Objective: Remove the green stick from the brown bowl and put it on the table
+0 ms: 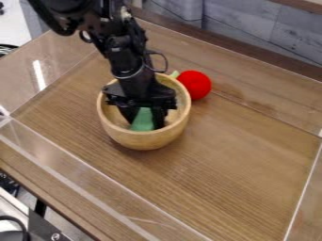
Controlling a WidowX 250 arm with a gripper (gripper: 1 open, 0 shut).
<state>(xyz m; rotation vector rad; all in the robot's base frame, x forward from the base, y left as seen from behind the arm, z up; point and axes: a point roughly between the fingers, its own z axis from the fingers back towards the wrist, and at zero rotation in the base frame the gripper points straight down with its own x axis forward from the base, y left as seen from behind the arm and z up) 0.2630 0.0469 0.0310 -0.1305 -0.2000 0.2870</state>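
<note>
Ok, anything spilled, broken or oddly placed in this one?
Nothing stands out. The brown bowl sits upright on the table, the green stick leans inside it between the fingers of the end effector, and a red ball rests just behind the bowl. No spill or damage shows.

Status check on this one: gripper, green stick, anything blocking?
Gripper down inside brown bowl, jaws straddling green stick; grip unconfirmed. Stick not yet out. Red ball behind bowl, not blocking.
</note>
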